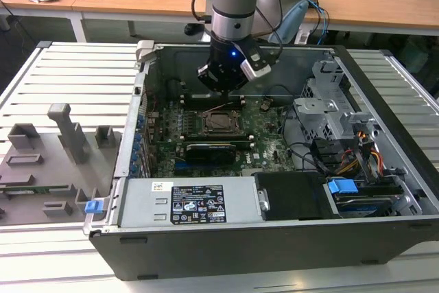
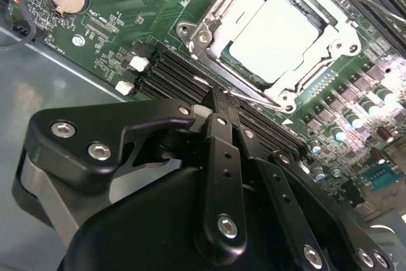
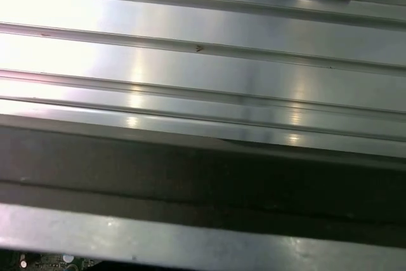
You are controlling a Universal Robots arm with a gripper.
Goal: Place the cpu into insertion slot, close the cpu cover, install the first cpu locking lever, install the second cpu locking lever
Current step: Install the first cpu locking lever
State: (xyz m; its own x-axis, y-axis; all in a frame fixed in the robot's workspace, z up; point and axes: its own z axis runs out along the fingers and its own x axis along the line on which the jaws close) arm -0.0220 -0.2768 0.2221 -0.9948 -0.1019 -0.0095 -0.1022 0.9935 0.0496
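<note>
Down on the green motherboard (image 2: 136, 4), the cpu (image 2: 279, 33) lies silver face up in the insertion slot (image 1: 208, 121), with the cpu cover (image 2: 330, 46) folded flat around it. A thin locking lever (image 2: 254, 98) runs along the socket's edge. The gripper (image 2: 216, 101), fingers pinched together on nothing I can make out, hovers right at it. I'd worry the tip slips off that springy wire and jabs the memory slots (image 2: 168, 74) alongside.
</note>
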